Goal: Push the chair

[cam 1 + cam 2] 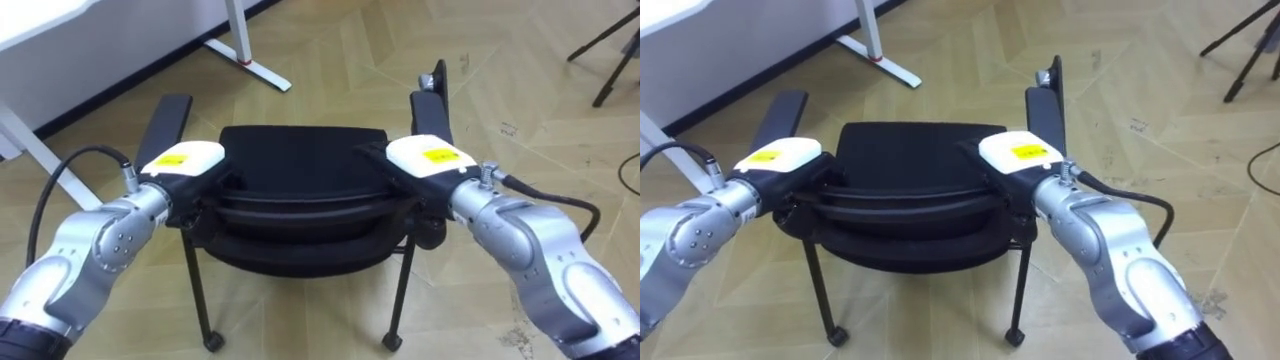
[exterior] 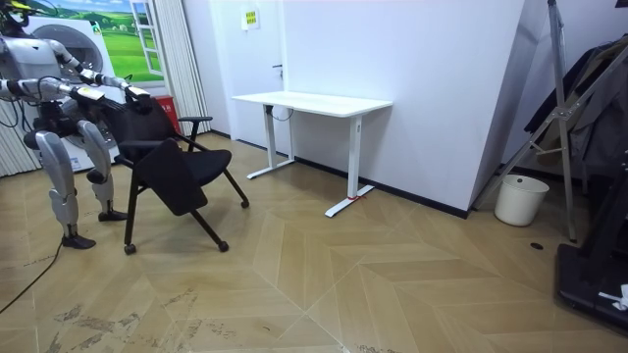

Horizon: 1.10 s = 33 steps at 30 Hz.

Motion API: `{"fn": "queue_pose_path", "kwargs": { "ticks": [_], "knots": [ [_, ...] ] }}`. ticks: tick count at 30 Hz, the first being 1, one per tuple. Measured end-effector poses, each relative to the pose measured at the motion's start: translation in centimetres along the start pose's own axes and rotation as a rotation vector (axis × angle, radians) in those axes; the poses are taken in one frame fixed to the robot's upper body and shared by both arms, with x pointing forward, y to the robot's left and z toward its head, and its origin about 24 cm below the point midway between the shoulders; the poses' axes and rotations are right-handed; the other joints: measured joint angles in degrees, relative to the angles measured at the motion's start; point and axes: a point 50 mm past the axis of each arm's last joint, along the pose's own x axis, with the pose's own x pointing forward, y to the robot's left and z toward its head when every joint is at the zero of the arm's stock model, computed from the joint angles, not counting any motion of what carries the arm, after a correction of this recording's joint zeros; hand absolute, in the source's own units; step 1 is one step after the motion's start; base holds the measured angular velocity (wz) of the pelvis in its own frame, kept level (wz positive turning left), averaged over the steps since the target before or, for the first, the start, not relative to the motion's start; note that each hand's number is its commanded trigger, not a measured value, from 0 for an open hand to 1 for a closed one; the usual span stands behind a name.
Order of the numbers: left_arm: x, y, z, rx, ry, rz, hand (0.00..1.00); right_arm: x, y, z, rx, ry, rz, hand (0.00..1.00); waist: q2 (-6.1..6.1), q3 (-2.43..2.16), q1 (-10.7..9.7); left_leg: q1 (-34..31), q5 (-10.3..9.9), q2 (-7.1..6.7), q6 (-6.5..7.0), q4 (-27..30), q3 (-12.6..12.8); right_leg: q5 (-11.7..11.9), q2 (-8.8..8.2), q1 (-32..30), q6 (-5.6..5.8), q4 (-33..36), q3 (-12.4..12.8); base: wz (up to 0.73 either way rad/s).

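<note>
The chair (image 1: 300, 160) stands on the wood floor right in front of the robot, its back toward the robot and its seat facing away. Its two armrests point to the far side, the left armrest (image 1: 165, 125) and the right armrest (image 1: 430, 100) on either side of the seat. Its thin legs end in small casters on the floor.

Both hands lie on the top edge of the chair's back. The left hand (image 1: 185, 160) sits at the left corner, the right hand (image 1: 430, 155) at the right corner, each with its white back turned up. The fingers reach down over the dark edge and merge with it, so I cannot tell whether they are clamped on the back or lie straight against it.

In the room view the robot stands upright at the room view's left, arms stretched forward to the chair (image 2: 177, 167). A white desk (image 2: 314, 101) stands farther off by the white wall, well apart from the chair; its leg (image 1: 240, 40) shows at the far left in the eye view. A white bucket (image 2: 520, 199) sits by the wall at the room view's right.
</note>
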Motion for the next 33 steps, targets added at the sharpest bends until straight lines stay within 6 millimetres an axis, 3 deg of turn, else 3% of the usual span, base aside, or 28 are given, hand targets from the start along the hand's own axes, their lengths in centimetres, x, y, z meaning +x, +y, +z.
{"fn": "queue_pose_path", "kwargs": {
  "ticks": [9,16,19,31,32,33],
  "knots": [
    [0.4,0.0,0.8,0.014,-0.025,-0.003,1.00,0.8,-2.3,0.8,-0.017,-0.027,-0.051,0.00,0.08,0.09,0.1,0.0,0.0,-0.19,-0.05,-0.1,-1.6,0.0,-0.03,1.0,0.00,-0.3,-1.8,0.10],
    [0.8,0.1,1.7,0.008,-0.053,0.019,1.00,1.6,-0.5,1.6,-0.007,-0.038,0.027,0.00,1.10,0.61,1.0,-0.5,0.0,-0.34,-0.06,0.0,-2.4,0.0,-0.16,1.1,0.02,-0.6,-3.1,0.05],
    [1.1,0.0,2.3,0.009,-0.068,0.020,1.00,2.1,1.1,1.1,-0.003,-0.019,0.097,0.00,1.39,0.53,1.5,-0.7,0.0,-0.44,-0.06,0.0,-3.0,0.0,-0.17,1.4,0.02,-0.9,-3.7,0.09],
    [1.6,0.0,3.2,0.008,-0.070,0.033,1.00,2.5,1.8,0.2,-0.037,0.012,0.019,0.00,1.87,0.26,0.9,-2.4,0.0,-0.52,-0.08,1.8,-4.7,0.0,-0.18,1.6,0.01,-1.3,-5.8,0.07],
    [1.6,-0.1,3.3,0.006,-0.069,0.033,1.00,2.6,2.0,0.1,-0.058,0.019,0.008,1.00,1.98,0.22,0.9,-2.7,0.0,-0.52,-0.08,2.1,-4.8,0.0,-0.17,1.6,0.01,-1.4,-5.9,0.12],
    [1.7,-0.1,3.4,0.004,-0.069,0.034,1.00,2.5,2.0,0.0,-0.067,0.024,0.003,1.00,2.07,0.20,0.8,-2.9,0.0,-0.52,-0.08,2.3,-4.8,0.0,-0.17,1.6,0.01,-1.3,-6.0,0.05]
  ]
}}
